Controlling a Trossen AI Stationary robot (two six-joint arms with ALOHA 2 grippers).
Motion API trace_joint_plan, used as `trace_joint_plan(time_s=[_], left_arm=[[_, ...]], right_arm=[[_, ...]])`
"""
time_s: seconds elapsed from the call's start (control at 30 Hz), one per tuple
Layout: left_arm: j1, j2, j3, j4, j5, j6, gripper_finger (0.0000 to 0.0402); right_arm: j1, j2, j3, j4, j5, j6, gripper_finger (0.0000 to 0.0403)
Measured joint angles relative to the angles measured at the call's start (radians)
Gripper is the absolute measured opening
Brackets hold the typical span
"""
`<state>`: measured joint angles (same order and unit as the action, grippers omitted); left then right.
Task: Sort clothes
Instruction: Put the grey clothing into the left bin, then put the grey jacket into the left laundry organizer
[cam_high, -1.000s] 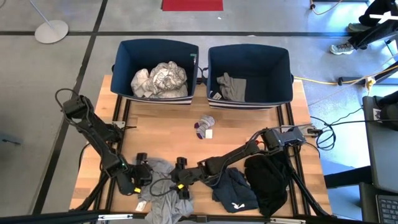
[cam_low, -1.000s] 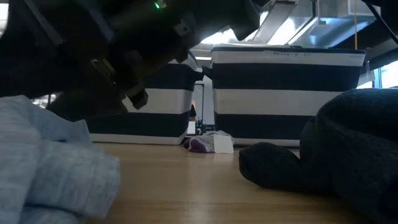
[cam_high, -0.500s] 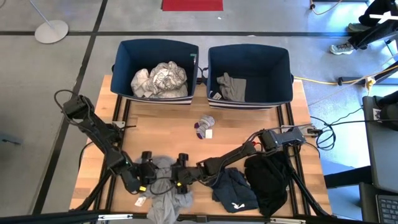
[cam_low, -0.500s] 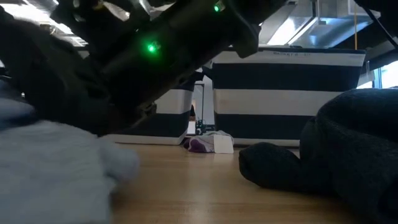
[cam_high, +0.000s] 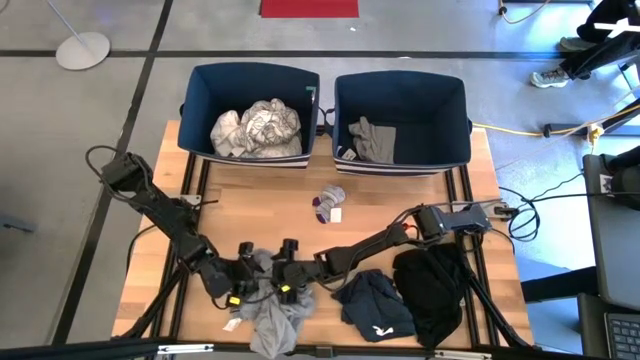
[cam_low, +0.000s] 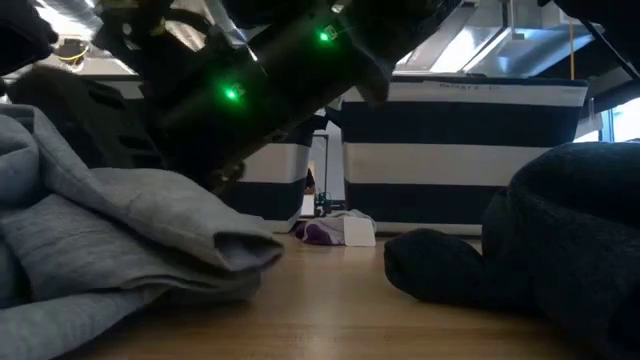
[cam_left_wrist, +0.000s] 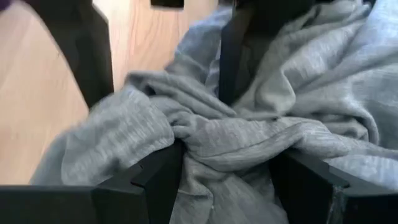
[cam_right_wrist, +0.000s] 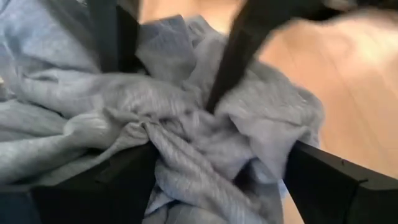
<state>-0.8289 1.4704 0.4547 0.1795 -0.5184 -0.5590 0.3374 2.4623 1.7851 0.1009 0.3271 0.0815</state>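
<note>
Grey garment (cam_high: 272, 318) bunched between fingers (cam_left_wrist: 155, 180)

no readable text, labels, brands or numbers on anything in view

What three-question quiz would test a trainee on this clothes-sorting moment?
1. True or false: both grippers are at the grey garment near the table's front edge.
2. Which bin holds the white patterned clothes? A) left bin B) right bin
3. Fill in: the small socks lie on the table just in front of the ____.

Key:
1. True: the left gripper and right gripper both have fabric between their fingers.
2. A; the right bin holds a grey item.
3. bins.
</note>
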Motion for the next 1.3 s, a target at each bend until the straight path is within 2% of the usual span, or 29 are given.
trace_joint_plan(time_s=[0.23, 0.37, 0.47, 0.7, 0.77, 0.93, 1.2, 1.3], left_arm=[[0.032, -0.001, -0.001, 0.081, -0.007, 0.128, 0.0223], [0.048, -0.001, -0.001, 0.102, -0.011, 0.158, 0.0223], [0.061, -0.002, 0.000, 0.101, -0.010, 0.171, 0.0223], [0.071, -0.002, 0.000, 0.097, -0.012, 0.175, 0.0223], [0.071, -0.007, 0.001, 0.092, -0.011, 0.175, 0.0223], [0.071, -0.073, 0.001, 0.057, -0.015, 0.159, 0.0223], [0.071, -0.233, 0.005, -0.075, -0.018, 0.099, 0.0223], [0.071, -0.294, 0.005, -0.145, -0.054, 0.071, 0.0223]], right_arm=[[-0.018, 0.032, 0.001, 0.067, -0.056, -0.032, 0.0318], [-0.024, 0.041, 0.003, 0.098, -0.071, -0.038, 0.0290], [-0.032, 0.043, 0.002, 0.117, -0.111, -0.055, 0.0239], [-0.046, 0.043, 0.002, 0.100, -0.137, -0.066, 0.0072], [-0.051, 0.040, 0.003, 0.082, -0.141, -0.081, 0.0037], [-0.050, 0.015, 0.003, 0.003, -0.135, -0.123, 0.0037], [-0.050, -0.082, 0.003, -0.268, -0.077, -0.199, 0.0039], [-0.050, -0.114, 0.002, -0.363, -0.042, -0.224, 0.0039]])
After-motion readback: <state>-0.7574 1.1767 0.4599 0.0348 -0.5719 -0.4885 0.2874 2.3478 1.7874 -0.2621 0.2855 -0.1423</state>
